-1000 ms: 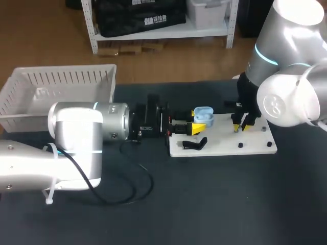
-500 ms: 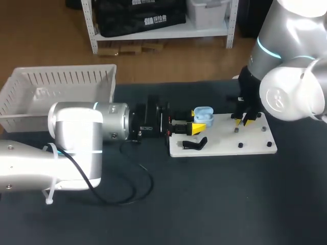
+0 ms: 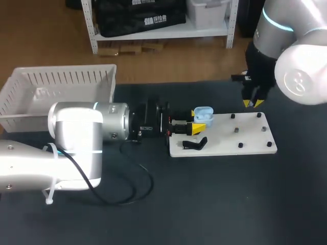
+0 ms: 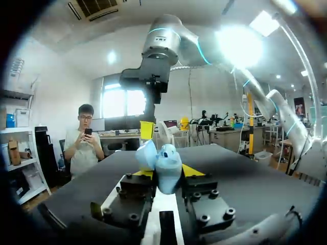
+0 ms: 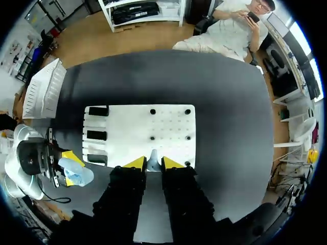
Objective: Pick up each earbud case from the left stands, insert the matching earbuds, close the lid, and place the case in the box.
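Earbud case [image 4: 166, 169], pale blue with its lid up, sits clamped between the fingers of the left gripper [image 4: 167, 172] at the left edge of the white board [image 3: 245, 140]. The right gripper [image 5: 151, 163], its fingers narrowed onto a small pale earbud [image 5: 153, 160], hangs above the board's far right corner. Well left of the board stands the white box [image 3: 56, 84].

Your black table [image 3: 214, 204], wood floor [image 3: 41, 35] beyond it, white shelf rack [image 3: 163, 31] at the far side, pale walls [image 4: 46, 92], a bright window [image 4: 122, 103], glaring ceiling lights [image 4: 236, 45] overhead
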Tool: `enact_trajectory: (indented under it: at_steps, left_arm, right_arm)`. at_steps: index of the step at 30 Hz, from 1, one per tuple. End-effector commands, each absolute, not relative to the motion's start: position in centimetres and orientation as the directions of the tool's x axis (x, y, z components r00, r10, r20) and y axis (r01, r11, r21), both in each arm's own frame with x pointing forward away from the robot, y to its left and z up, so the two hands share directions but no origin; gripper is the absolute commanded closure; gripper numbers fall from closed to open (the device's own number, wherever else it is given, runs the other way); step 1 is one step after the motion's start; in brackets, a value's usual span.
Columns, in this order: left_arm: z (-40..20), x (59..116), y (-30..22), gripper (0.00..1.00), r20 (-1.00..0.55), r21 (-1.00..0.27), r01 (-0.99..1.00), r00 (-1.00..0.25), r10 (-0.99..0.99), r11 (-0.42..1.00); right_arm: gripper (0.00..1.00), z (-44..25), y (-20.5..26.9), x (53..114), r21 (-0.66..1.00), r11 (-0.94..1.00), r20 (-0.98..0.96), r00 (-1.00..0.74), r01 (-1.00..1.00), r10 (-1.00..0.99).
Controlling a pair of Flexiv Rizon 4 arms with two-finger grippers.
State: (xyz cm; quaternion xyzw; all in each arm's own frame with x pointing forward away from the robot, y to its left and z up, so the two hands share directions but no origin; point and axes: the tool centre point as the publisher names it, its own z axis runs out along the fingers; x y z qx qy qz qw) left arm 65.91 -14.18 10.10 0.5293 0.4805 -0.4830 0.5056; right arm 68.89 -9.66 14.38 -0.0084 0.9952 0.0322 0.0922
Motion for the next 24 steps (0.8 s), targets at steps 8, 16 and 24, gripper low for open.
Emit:
enact_trajectory:
  at_steps: [8,16,24]
  left_arm:
    - [10.1,66.0,-14.2,1.00,-0.997,0.070,0.997,0.071,0.021,-0.029]
    - [10.1,66.0,-14.2,1.00,-0.997,0.070,0.997,0.071,0.021,-0.029]
    - [10.1,66.0,-14.2,1.00,-0.997,0.070,0.997,0.071,0.021,-0.029]
  right_arm:
    - [1.00,22.4,-6.1,65.9,0.048,0.992,-0.154,-0.982,-0.116,-0.107]
    - [1.00,21.8,-3.2,65.2,0.027,0.979,-0.066,-0.977,-0.203,-0.201]
    - [1.00,21.5,-0.1,64.6,0.034,0.975,-0.036,-0.976,-0.218,-0.217]
